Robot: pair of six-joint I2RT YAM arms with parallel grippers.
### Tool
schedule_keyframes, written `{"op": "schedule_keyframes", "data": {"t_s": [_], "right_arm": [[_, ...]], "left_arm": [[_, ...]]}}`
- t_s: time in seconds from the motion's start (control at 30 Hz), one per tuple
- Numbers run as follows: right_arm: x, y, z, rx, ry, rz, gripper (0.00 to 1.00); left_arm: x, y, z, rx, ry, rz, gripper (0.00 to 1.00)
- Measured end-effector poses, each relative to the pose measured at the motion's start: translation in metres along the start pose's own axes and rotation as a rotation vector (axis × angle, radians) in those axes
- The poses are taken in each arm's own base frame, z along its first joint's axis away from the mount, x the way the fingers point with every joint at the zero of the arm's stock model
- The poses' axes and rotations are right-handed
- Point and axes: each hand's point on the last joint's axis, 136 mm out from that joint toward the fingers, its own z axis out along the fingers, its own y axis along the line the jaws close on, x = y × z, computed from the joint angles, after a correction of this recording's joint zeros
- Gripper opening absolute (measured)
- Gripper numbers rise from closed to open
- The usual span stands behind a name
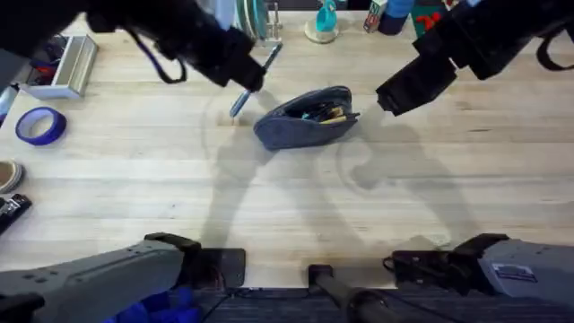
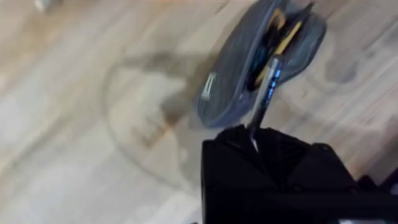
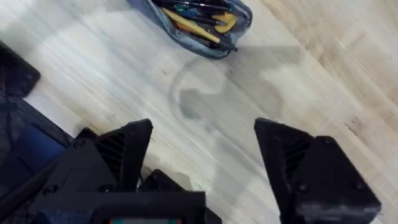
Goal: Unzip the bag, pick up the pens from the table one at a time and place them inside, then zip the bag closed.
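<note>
The silver-grey pen point(image 1: 254, 81) is clamped in the left pincer point(image 1: 247, 79), whose black fingers are closed around its upper part; the pen is held slanted, its lower tip hanging above the tabletop point(image 1: 287, 206) just beside the bag's left end. In the left wrist view the pen point(image 2: 266, 93) is seen projecting from the pincer point(image 2: 252, 140) toward the bag point(image 2: 236, 81). The right pincer point(image 1: 387, 100) is held wide open with nothing between its fingers point(image 3: 298, 155), poised above the tabletop just to the right of the bag. The bag point(image 1: 305, 121) is laid near the middle of the tabletop with its zipper undone and its mouth gaping. Inside it, the yellow pen point(image 3: 189, 26) is seen among other dark items.
</note>
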Motion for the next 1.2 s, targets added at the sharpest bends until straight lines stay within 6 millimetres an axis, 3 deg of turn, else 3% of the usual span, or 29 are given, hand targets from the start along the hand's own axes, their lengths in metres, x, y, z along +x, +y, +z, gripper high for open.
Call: {"op": "schedule_keyframes", "data": {"t_s": [0.17,0.33,0.63,0.97,1.2], "right_arm": [[0.0,0.0,0.0,0.0,0.0,0.0,0.996],[0.0,0.0,0.0,0.0,0.0,0.0,0.996],[0.0,0.0,0.0,0.0,0.0,0.0,0.996],[0.0,0.0,0.0,0.0,0.0,0.0,0.996],[0.0,0.0,0.0,0.0,0.0,0.0,0.995]], "left_arm": [[-0.031,-0.013,0.003,0.002,-0.102,0.116,0.042],[-0.048,-0.028,0.005,0.018,-0.158,0.187,0.042],[-0.057,-0.053,0.015,0.061,-0.168,0.279,0.042],[-0.067,-0.063,0.057,0.109,-0.107,0.326,0.042],[-0.062,-0.069,0.085,0.143,-0.044,0.377,0.042]]}}
